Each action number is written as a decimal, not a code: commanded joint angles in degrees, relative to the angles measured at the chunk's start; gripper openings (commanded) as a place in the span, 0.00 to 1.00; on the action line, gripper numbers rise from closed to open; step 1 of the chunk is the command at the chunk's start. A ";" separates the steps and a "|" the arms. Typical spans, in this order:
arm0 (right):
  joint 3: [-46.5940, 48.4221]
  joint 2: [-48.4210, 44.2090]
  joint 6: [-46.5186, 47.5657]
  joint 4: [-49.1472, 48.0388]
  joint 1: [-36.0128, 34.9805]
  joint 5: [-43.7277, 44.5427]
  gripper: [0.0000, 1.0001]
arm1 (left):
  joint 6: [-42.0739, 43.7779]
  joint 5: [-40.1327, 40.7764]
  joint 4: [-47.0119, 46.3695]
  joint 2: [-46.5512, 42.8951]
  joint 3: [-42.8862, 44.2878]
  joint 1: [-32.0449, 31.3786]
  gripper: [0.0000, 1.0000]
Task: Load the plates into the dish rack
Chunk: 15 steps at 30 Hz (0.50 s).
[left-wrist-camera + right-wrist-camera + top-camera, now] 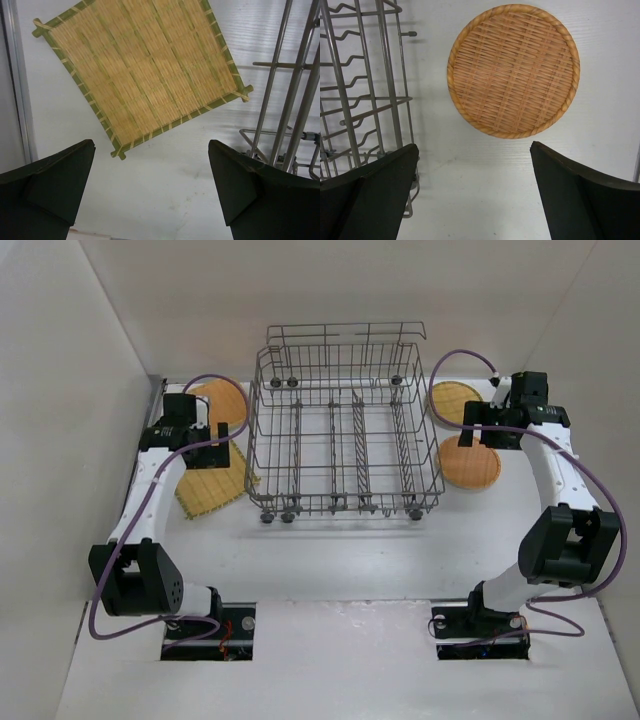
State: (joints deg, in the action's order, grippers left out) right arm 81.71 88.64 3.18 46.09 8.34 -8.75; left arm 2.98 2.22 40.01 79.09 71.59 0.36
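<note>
The grey wire dish rack (345,430) stands mid-table with nothing in it. On its left lie a round orange plate (228,398) and the square yellow plate (213,485). My left gripper (218,443) hangs open and empty between them. In the left wrist view the square plate (145,70) lies flat just beyond the open left gripper (152,170). On the rack's right lie a yellow-tan round plate (455,400) and an orange round plate (470,462). My right gripper (478,428) is open and empty between them. The orange plate (514,70) lies flat just beyond the right gripper (472,170).
Rack wires stand close to the right of my left fingers (295,100) and to the left of my right fingers (360,90). White walls enclose the table on the left, back and right. A metal strip (15,80) runs along the left wall.
</note>
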 commanded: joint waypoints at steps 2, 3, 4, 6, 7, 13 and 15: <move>2.92 -1.98 0.77 -0.82 0.06 -1.18 1.00 | -0.08 4.63 -1.86 -2.45 -0.66 -0.75 1.00; 3.36 -2.24 1.04 -1.00 0.06 -1.18 1.00 | -0.08 5.59 -2.30 -2.97 -0.93 -0.93 1.00; 3.63 -2.68 1.30 -1.43 0.06 -1.00 1.00 | -0.08 5.78 -3.00 -3.41 -1.28 -0.93 1.00; 4.07 -3.65 2.35 -2.57 -0.12 1.09 1.00 | 0.35 6.57 -3.62 -3.68 -1.72 -1.19 1.00; 4.24 -4.09 3.23 -3.01 -0.64 3.02 1.00 | 0.36 6.74 -3.88 -3.68 -1.89 -1.19 1.00; 0.91 -9.35 12.10 -9.33 -5.74 11.56 1.00 | 3.68 8.06 -10.37 -6.04 -3.91 -0.41 1.00; -2.42 -12.86 15.09 -13.45 -6.71 11.65 1.00 | 5.27 8.85 -12.49 -6.58 -4.27 -0.23 1.00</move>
State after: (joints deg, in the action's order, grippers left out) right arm 81.38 81.56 12.38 40.77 3.16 -0.62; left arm 5.21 8.78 33.06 75.55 68.05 -0.25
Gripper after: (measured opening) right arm 0.999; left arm 0.997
